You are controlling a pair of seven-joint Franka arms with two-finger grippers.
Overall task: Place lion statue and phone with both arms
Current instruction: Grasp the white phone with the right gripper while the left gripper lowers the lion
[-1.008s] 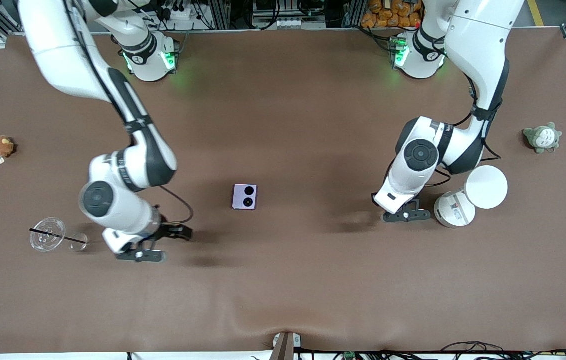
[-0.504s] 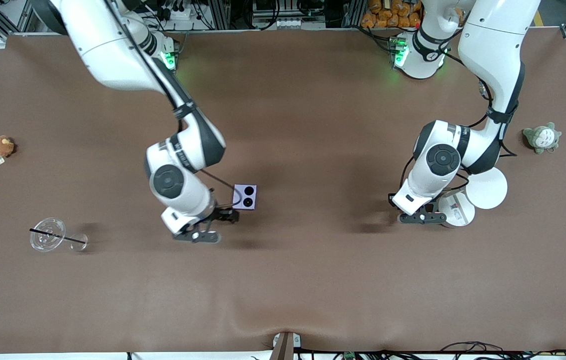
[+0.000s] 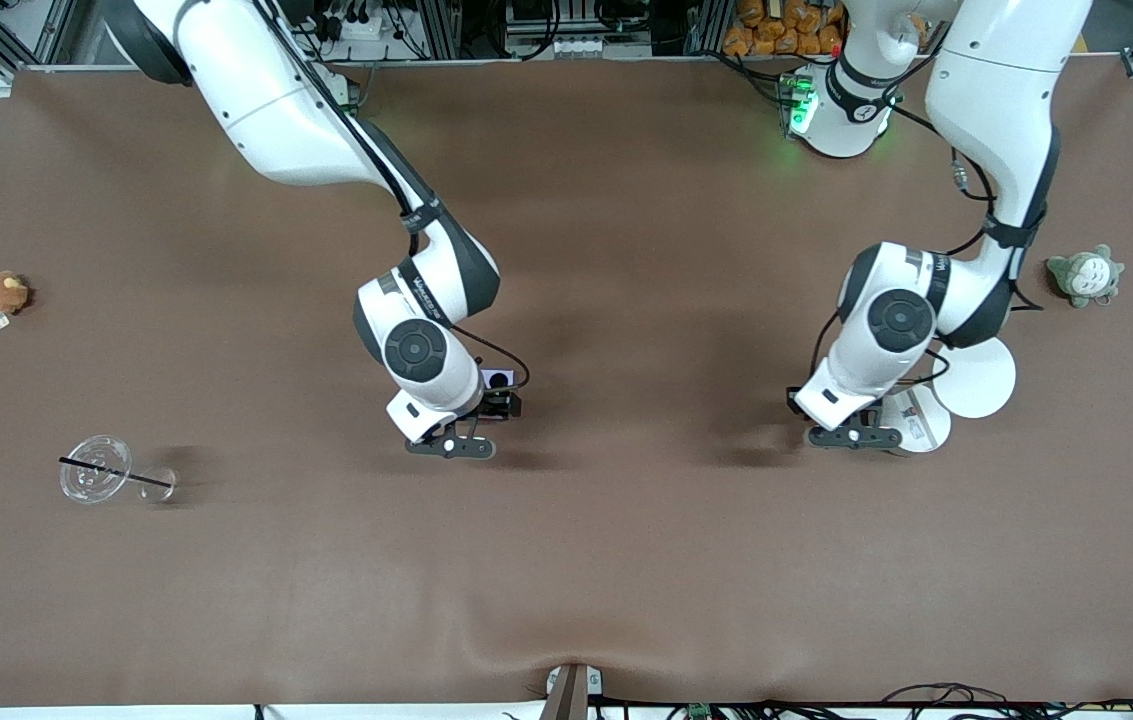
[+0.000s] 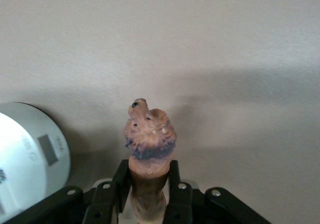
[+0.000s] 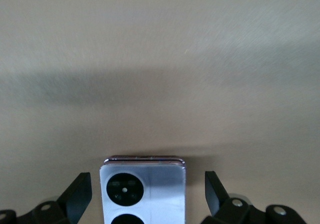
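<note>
The pale lavender phone (image 5: 145, 191) lies flat on the brown table, its black camera circles up. My right gripper (image 5: 146, 196) is open, one finger on each side of the phone without touching it. In the front view the right gripper (image 3: 501, 403) covers most of the phone (image 3: 497, 378). My left gripper (image 4: 147, 184) is shut on the orange-brown lion statue (image 4: 149, 134), whose dark-maned head sticks out past the fingertips. The left gripper (image 3: 858, 420) hangs low over the table beside the white round container (image 3: 914, 420). The statue is hidden in the front view.
The container's white lid (image 3: 973, 375) lies next to it; the container also shows in the left wrist view (image 4: 25, 159). A grey-white plush (image 3: 1084, 276) sits at the left arm's end. A brown plush with a tag (image 3: 3, 292) and a clear cup with a black straw (image 3: 98, 468) are at the right arm's end.
My right arm has swung from beside the clear cup to the phone, with its open fingers now on either side of it. My left gripper has drifted closer to the white container.
</note>
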